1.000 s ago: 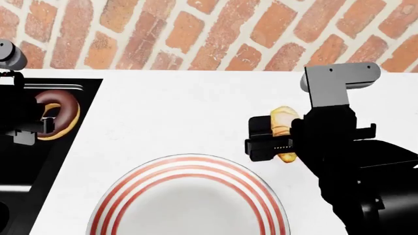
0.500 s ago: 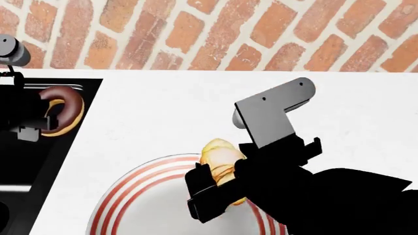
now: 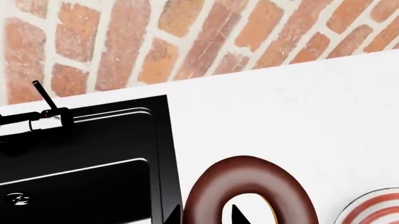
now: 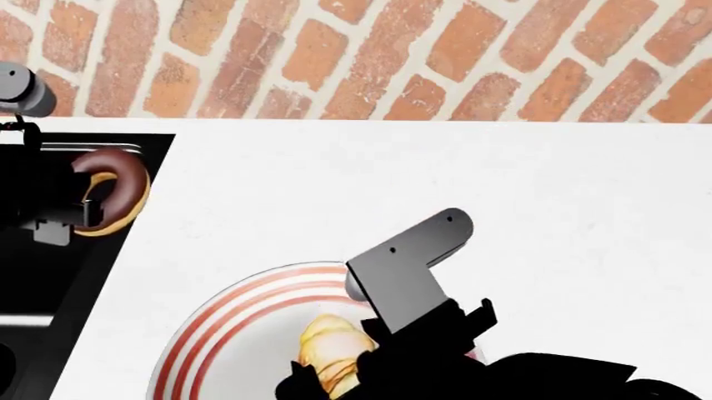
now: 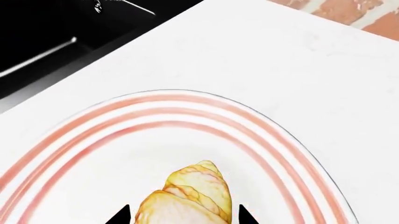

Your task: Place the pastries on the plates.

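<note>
No brand, label or legible writing anywhere in these views. Smooth matte white tabletop [image 4: 333, 183], backed by a wall [image 4: 368, 58] of orange-red bricks with pale mortar joints. Glossy black sink [image 3: 81, 158] sunk into the tabletop's left side, with a thin dark lever and metal fitting at its far edge.

Right end effector [image 4: 333, 379], black and boxy under a grey angled bracket, low over the white plate [image 4: 223, 333] and shut on the croissant [image 4: 332, 354]. Croissant golden-yellow, ridged in overlapping layers, tapering to a blunt tip, pinched between two dark fingertips [image 5: 118, 217] in the right wrist view and held above the plate's pale centre; touching the plate or not, cannot tell. Plate round and shallow, with three concentric red rings near the rim.

Left end effector [image 4: 72, 208], black, over the sink's right edge and closed on the doughnut [image 4: 112, 200]. Doughnut a thick ring, glossy dark chocolate glaze on top, tan base below, one dark fingertip [image 3: 237, 215] showing through its hole in the left wrist view.
</note>
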